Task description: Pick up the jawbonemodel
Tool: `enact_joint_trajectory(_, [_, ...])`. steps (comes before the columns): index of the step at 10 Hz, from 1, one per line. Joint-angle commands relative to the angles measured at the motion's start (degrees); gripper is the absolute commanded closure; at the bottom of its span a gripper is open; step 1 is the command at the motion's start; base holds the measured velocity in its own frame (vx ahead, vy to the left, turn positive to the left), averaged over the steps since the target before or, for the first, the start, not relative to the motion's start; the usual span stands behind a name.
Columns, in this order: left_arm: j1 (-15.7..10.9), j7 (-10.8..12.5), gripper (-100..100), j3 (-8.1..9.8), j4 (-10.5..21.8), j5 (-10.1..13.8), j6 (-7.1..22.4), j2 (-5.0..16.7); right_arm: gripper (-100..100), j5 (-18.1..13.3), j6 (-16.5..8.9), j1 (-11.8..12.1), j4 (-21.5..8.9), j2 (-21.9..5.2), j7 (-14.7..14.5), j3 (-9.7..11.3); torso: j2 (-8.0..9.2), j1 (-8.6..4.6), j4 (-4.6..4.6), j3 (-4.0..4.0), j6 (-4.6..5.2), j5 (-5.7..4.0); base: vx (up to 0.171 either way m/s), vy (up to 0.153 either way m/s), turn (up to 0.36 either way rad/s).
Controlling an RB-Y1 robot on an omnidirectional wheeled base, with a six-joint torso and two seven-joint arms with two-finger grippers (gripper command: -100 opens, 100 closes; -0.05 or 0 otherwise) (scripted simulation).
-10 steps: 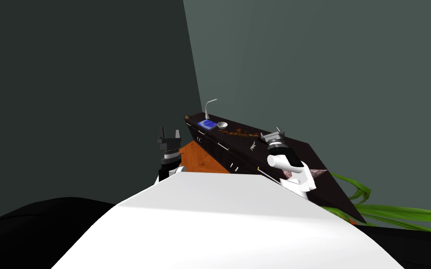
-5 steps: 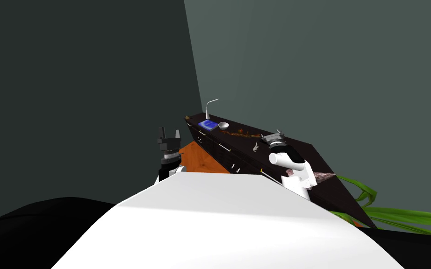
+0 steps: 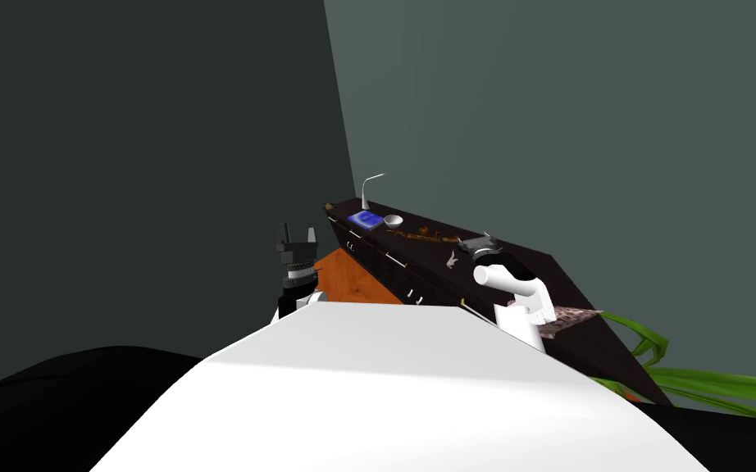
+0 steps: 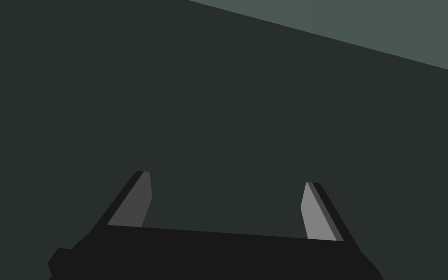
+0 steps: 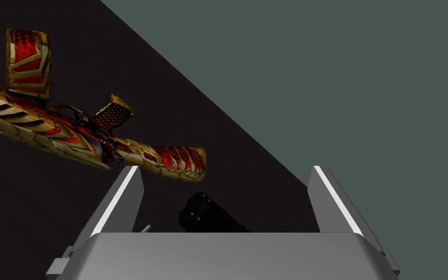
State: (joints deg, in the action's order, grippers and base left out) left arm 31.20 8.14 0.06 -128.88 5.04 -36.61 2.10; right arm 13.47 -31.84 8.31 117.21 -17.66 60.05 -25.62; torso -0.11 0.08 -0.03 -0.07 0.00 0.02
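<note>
The jawbone model (image 3: 453,259) is a small pale grey piece lying on the dark cabinet top (image 3: 532,266). My right gripper (image 3: 477,241) hovers over that top just right of it, a short gap away. In the right wrist view the right gripper (image 5: 225,167) is open, with a small black object (image 5: 208,218) low between its fingers and a tiny pale tip (image 5: 145,228) by one finger. My left gripper (image 3: 298,233) is raised left of the cabinet; its fingers (image 4: 143,199) stand open and hold nothing.
A red and gold patterned toy (image 5: 92,136) lies on the top just beyond the right gripper. Farther along stand a white bowl (image 3: 393,220), a blue book (image 3: 365,218) and a white lamp (image 3: 367,188). The wall runs close behind; green leaves (image 3: 696,381) are at the right end.
My right forearm has swung so its elbow sits farther right, and the gripper has dipped slightly toward the cabinet top. The head view has shifted a little. The left arm is unchanged.
</note>
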Motion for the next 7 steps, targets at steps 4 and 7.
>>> enact_joint_trajectory(4, [0.0,0.0,0,0.00,0.0,0.0,0.0,0.0,-100,1.0,-7.0,-2.3,-2.9,-1.2,6.5,-1.2,0.01,-0.02,0.00,0.00,0.00,0.00,0.024,0.027,-0.001])
enact_joint_trajectory(7, [0.0,0.0,0,0.00,0.0,0.0,0.0,0.0,-100,1.6,-11.8,-3.7,-4.6,-2.1,10.3,-1.9,0.01,-0.01,0.00,0.00,0.00,0.00,0.024,0.025,0.001])
